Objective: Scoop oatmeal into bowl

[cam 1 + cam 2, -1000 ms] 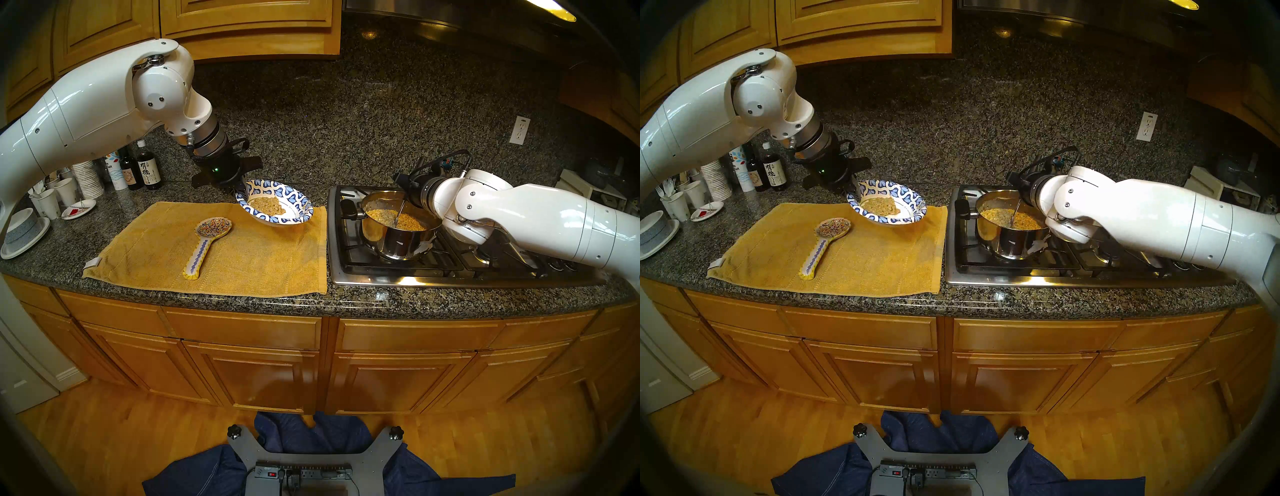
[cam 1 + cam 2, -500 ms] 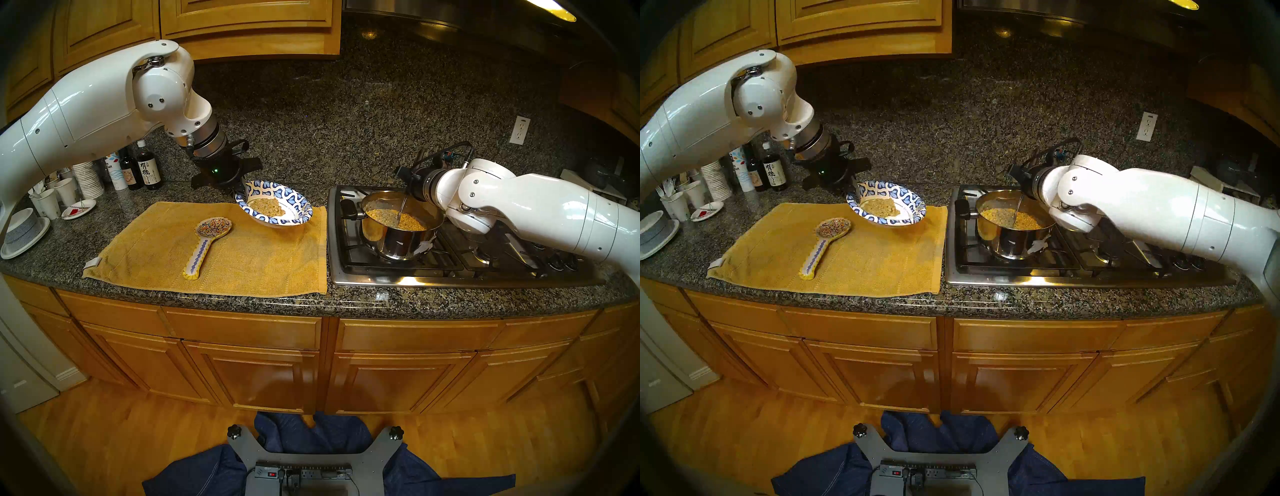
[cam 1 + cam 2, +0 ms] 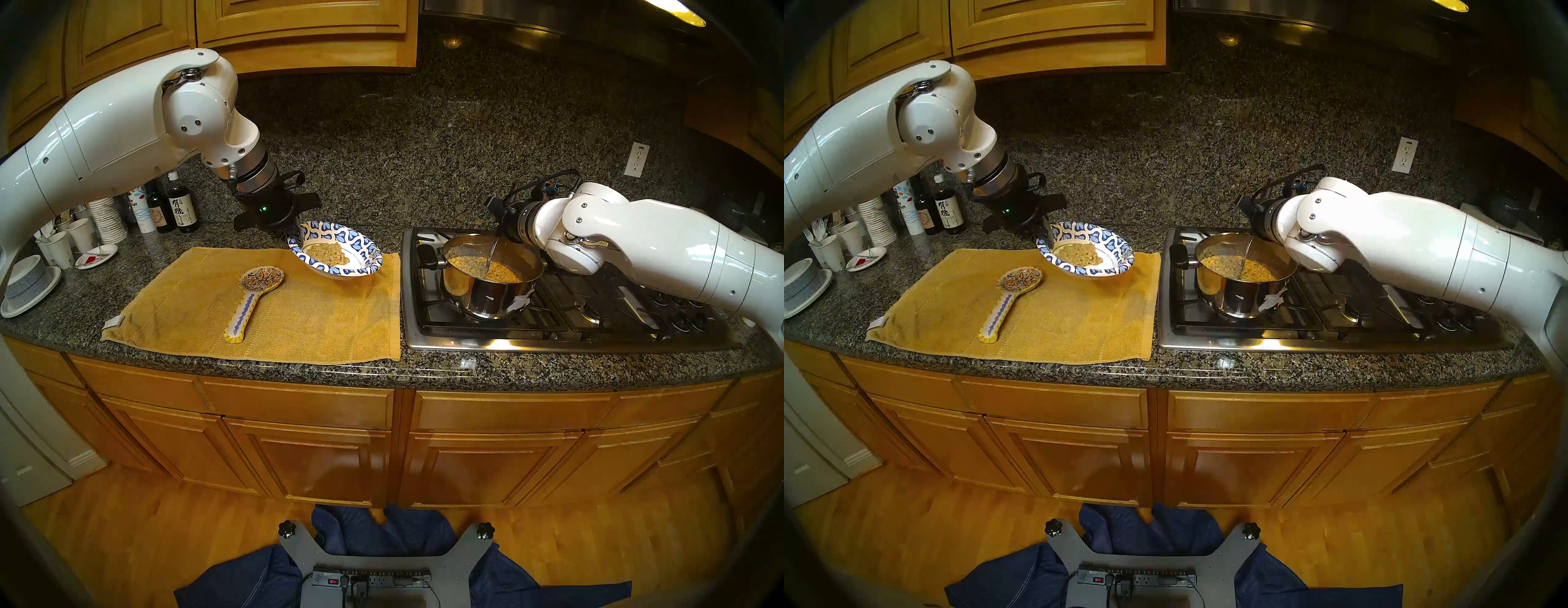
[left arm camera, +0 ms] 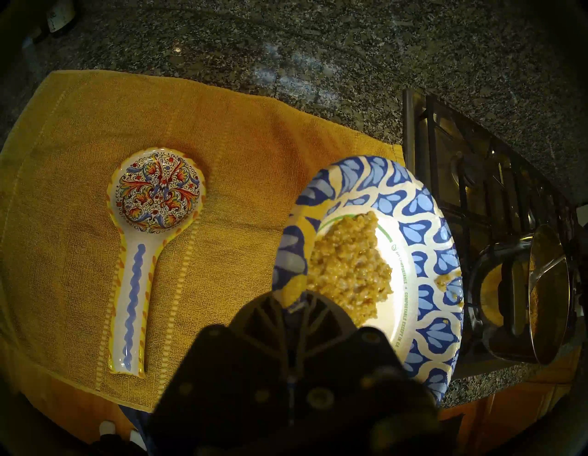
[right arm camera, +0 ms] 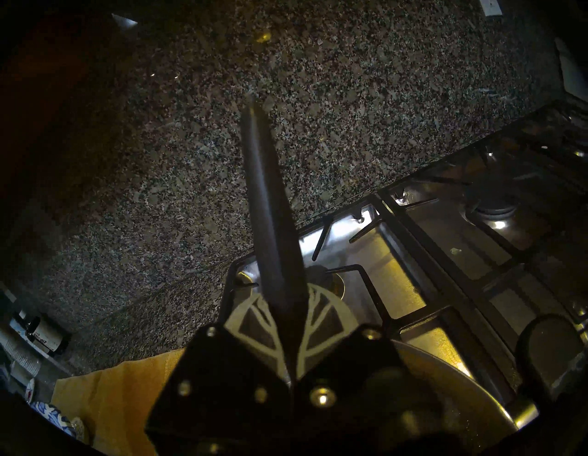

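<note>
The left gripper (image 4: 294, 307) has its fingers clamped on the rim of the bowl (image 3: 358, 244), holding it tilted above the yellow towel (image 3: 297, 314), with a mound of oatmeal (image 3: 327, 253) inside. The right gripper (image 5: 286, 313) has its fingers closed on the dark handle of a spoon (image 3: 491, 254), which dips into the oatmeal in the steel pot (image 3: 488, 293) on the stove (image 3: 551, 335). A patterned spoon rest (image 3: 250, 297) lies on the towel near the bowl, on the table (image 3: 424, 369).

A home kitchen: granite counter (image 3: 424, 369), gas stove (image 3: 551, 322), wooden cabinets (image 3: 305, 34) (warm honey-toned).
</note>
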`<state>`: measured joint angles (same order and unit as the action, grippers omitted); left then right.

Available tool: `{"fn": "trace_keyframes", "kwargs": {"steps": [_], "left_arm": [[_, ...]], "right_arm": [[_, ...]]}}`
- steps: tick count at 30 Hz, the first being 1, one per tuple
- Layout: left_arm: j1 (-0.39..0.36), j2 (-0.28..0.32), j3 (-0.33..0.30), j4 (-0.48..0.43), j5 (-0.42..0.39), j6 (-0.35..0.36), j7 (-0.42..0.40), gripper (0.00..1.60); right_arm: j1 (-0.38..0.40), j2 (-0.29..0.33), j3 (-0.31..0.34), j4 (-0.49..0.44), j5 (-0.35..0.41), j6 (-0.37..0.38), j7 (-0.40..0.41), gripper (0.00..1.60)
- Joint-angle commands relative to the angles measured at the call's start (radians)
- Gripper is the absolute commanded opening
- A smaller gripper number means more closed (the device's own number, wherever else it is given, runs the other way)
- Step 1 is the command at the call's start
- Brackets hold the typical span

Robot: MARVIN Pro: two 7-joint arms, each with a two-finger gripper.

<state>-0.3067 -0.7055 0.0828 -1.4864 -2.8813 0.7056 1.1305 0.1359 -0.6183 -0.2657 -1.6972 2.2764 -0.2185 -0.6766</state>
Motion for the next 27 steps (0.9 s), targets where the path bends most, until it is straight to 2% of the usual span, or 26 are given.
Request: {"fn": "trace_keyframes", "kwargs": {"steps": [1,20,27], "left_arm": [[-0.055,0.002,-0.025,-0.002,0.002,0.002,0.060,0.00],[-0.058,0.002,-0.017,-0.001,0.002,0.002,0.046,0.00],[-0.060,0.002,-0.015,-0.001,0.002,0.002,0.047,0.00]], "right_arm": [[0.043,-0.013,0.055,0.010,0.017,-0.013,0.027,0.00],[0.091,-0.011,0.083,0.031,0.044,0.002,0.040,0.00],[0.098,0.008,0.091,0.031,0.050,0.000,0.040,0.00]]}}
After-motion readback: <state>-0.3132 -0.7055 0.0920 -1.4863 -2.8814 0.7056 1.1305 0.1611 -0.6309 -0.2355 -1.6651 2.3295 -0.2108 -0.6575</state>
